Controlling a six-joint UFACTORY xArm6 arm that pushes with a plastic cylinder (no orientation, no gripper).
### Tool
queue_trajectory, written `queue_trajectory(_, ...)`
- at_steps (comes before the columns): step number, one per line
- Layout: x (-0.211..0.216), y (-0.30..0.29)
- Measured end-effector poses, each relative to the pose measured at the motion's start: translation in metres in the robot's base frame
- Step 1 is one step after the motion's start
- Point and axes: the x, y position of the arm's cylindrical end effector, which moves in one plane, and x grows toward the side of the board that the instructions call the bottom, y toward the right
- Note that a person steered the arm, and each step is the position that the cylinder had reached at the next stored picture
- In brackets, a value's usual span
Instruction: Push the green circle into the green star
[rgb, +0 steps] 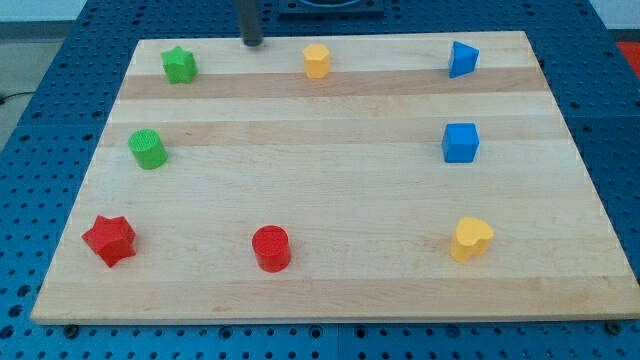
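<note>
The green circle (148, 149) sits near the board's left edge, about mid-height. The green star (179, 65) sits above it near the view's top left corner of the board, well apart from the circle. My tip (252, 43) is at the board's top edge, to the right of the green star and left of a yellow block. It touches no block.
The wooden board (330, 200) also holds a yellow hexagon (316, 61) at top centre, a blue block (462, 59) at top right, a blue cube (460, 142) at right, a yellow heart (470, 239), a red circle (271, 248) and a red star (109, 240).
</note>
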Motion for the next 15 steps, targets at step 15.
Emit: queue_trajectory(15,0.173,-0.131)
